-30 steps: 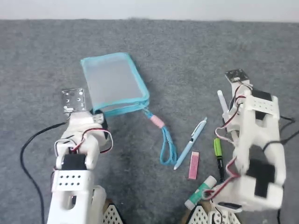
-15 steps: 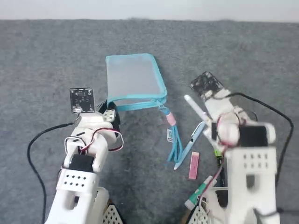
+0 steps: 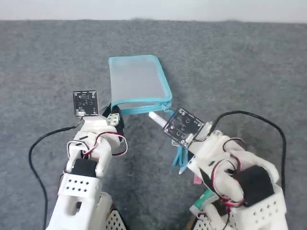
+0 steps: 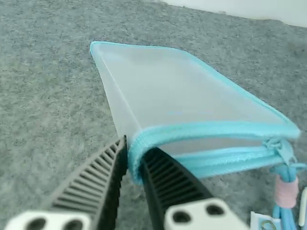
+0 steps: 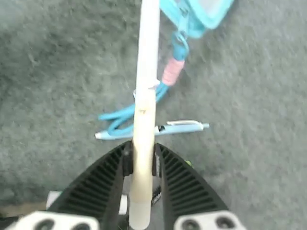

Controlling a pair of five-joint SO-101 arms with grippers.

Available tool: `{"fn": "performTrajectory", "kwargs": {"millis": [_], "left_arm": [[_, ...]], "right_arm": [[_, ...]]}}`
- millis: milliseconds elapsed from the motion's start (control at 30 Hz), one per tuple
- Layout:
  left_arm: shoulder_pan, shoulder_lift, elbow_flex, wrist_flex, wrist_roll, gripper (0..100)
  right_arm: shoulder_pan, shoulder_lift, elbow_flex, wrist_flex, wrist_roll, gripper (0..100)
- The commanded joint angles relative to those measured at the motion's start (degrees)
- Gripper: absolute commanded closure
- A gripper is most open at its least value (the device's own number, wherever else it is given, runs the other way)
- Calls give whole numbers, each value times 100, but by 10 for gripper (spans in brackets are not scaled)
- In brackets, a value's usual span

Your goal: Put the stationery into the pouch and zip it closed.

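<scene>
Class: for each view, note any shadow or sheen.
High view: even light, faint shadow beneath the pouch. Left wrist view: soft sheen on the pouch, pinched by the left gripper. Right wrist view: white pen in the right gripper is brightest.

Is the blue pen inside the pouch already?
No, the blue pen is lying out on the grey mat, away from the pouch.

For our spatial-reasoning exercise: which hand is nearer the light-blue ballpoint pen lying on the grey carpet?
Right. The right hand, gripping a white pen, is above the light-blue ballpoint pen; the left hand is farther off, clamping the translucent teal-edged pouch.
</scene>
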Motion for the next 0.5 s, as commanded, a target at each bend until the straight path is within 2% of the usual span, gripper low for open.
{"fn": "performTrajectory", "kwargs": {"millis": [0, 200, 467], "left_arm": [[35, 105, -127, -229, 79, 988], [35, 105, -127, -229, 79, 988], [44, 105, -127, -220, 79, 988]], "right_arm": [[-163, 637, -62, -453, -290, 991], [-189, 1763, -70, -1174, -360, 991], [-180, 2914, -976, -1648, -1090, 991]]}}
